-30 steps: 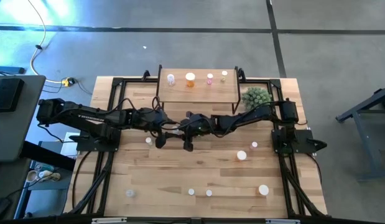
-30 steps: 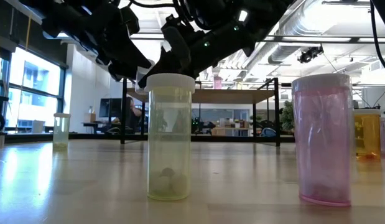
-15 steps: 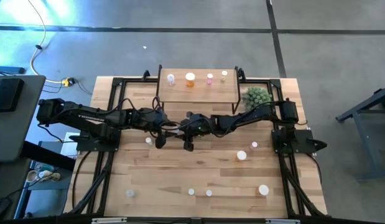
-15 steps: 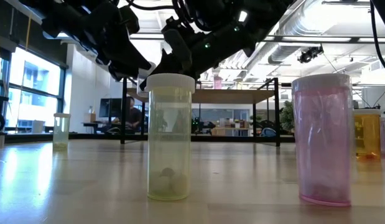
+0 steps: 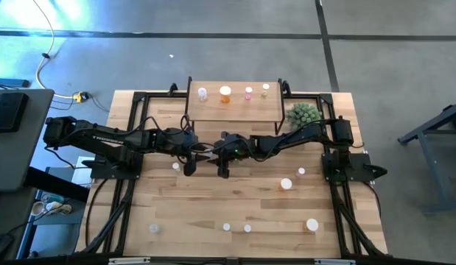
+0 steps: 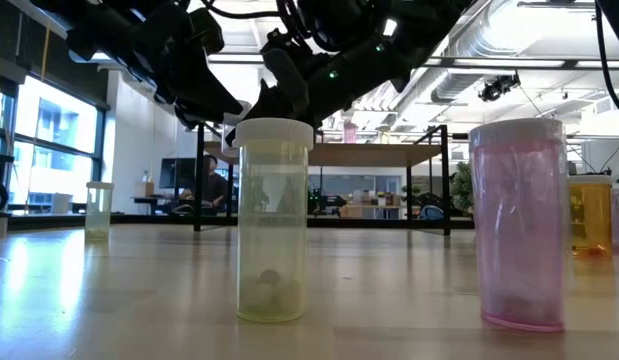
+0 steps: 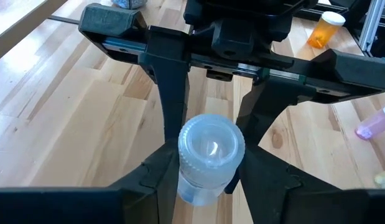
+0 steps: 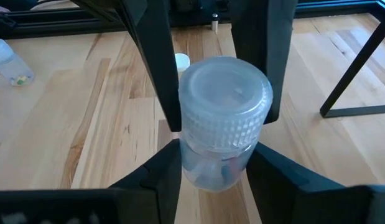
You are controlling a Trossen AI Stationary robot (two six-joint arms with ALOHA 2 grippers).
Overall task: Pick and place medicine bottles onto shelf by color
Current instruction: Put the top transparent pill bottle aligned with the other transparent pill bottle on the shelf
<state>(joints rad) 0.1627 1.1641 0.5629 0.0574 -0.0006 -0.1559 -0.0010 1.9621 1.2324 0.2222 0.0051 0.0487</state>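
A clear medicine bottle [image 7: 211,146] with a pale ribbed cap stands upright in the air above the table's middle, in front of the shelf [image 5: 233,109]. My left gripper [image 7: 208,180] reaches it from the table's left and my right gripper [image 8: 214,168] from the right, both shut on it. In the high view the two grippers meet fingertip to fingertip and partly hide the bottle. A clear, an orange [image 5: 225,93], a pink and a yellow-green bottle stand on the shelf's far edge. My left gripper pinches the bottle's clear body just under the cap [image 7: 189,183] between its two fingers. The fingers come from the table's left, slanting down. The bottle stands upright, cap up, clear of the table. My right gripper has the same body under the cap [image 8: 192,165] between its two fingers, from the opposite side. Its fingers come from the table's right, slanting down. Both fingers lie against the bottle's wall as far as the right wrist view shows.
Several bottles stand loose on the tabletop: one [image 5: 176,166] just nearer than the left gripper, two at the right [image 5: 286,183], others along the near edge [image 5: 312,224]. A green spiky plant [image 5: 303,114] sits right of the shelf. Black frame rails run along both sides.
In the low view my left gripper's fingers have drawn in around the clear bottle that my right gripper holds up. Both arms have stayed where they were, and the bottle has kept its place.
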